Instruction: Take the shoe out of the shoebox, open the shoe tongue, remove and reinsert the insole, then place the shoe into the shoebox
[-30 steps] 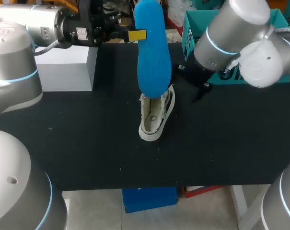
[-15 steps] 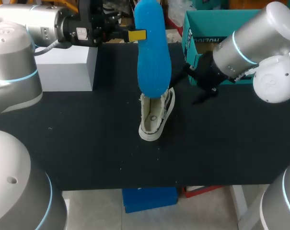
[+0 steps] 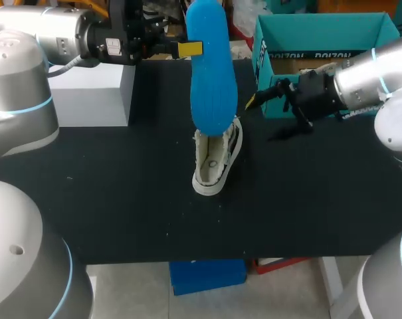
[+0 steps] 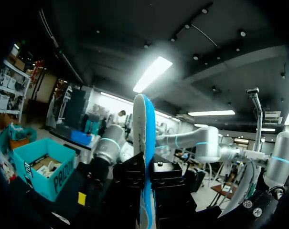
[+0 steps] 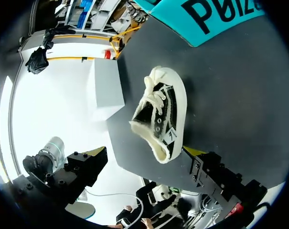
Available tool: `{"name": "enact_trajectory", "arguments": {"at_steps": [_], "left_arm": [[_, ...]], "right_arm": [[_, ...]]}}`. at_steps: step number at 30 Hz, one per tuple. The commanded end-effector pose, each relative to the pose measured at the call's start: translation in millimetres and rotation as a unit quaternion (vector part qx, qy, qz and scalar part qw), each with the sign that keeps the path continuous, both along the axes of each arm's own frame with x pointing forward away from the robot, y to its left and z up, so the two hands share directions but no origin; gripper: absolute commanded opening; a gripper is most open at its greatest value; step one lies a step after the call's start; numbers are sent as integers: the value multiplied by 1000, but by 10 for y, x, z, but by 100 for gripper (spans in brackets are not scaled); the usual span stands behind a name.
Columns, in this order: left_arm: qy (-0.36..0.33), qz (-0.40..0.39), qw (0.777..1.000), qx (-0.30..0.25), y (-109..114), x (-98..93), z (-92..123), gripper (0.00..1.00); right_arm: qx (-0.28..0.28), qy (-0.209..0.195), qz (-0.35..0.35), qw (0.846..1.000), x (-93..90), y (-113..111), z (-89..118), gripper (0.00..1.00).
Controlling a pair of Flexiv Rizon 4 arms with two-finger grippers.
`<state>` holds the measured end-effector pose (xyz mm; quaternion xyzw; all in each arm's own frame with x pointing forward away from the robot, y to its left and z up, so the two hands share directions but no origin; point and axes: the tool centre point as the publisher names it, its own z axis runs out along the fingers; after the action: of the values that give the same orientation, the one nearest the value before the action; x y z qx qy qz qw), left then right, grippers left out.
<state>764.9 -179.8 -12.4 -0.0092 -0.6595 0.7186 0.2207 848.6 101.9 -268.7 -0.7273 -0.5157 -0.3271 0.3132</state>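
Note:
A black and white shoe [image 3: 217, 159] lies on the black table [image 3: 107, 193], its open top toward the near edge. Above it hangs a blue insole [image 3: 210, 73], toe end down and clear of the shoe's rim. My left gripper [image 3: 187, 48] is shut on the insole's left edge. In the left wrist view the insole [image 4: 144, 124] stands edge-on between the left gripper's [image 4: 145, 176] fingers. My right gripper [image 3: 267, 109] is open, to the right of the shoe and apart from it. In the right wrist view the shoe [image 5: 161, 114] lies ahead of the right gripper [image 5: 144, 155]. The teal shoebox [image 3: 320, 40] stands at the back right.
A white block [image 3: 94, 93] stands at the back left of the table, also in the right wrist view as the white block [image 5: 108, 88]. The shoebox [image 5: 216, 14] lies beyond the shoe. The teal shoebox [image 4: 39, 167] also shows in the left wrist view.
My right arm has drawn back to the right and swung its gripper round toward the shoe, uncovering the shoebox. The left arm, insole and shoe have stayed put.

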Motion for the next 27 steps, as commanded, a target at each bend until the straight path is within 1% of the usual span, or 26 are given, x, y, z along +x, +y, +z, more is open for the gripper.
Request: {"name": "enact_trajectory", "arguments": {"at_steps": [1, 5, 9, 14, 21, 27], "left_arm": [[0, 1, 1000, 0, -8, -4, -9, 0], [0, 1, 1000, 0, -8, -4, -9, 0], [0, 1, 1000, 0, -8, -4, -9, 0], [0, 1, 1000, 0, -8, -4, -9, 0], [0, 1, 1000, 0, -8, -4, -9, 0], [0, 1, 1000, 0, -8, -4, -9, 0]], "right_arm": [[292, -58, -14, 954, 1, -45, -34, 100], [314, -93, -8, 945, -5, -43, 8, 100], [309, -123, 4, 943, -10, -35, 38, 100], [305, -147, 12, 941, -6, -31, 78, 100], [307, -143, 17, 941, -12, -24, 129, 100], [262, -153, 19, 953, -14, -41, 197, 100]]}}
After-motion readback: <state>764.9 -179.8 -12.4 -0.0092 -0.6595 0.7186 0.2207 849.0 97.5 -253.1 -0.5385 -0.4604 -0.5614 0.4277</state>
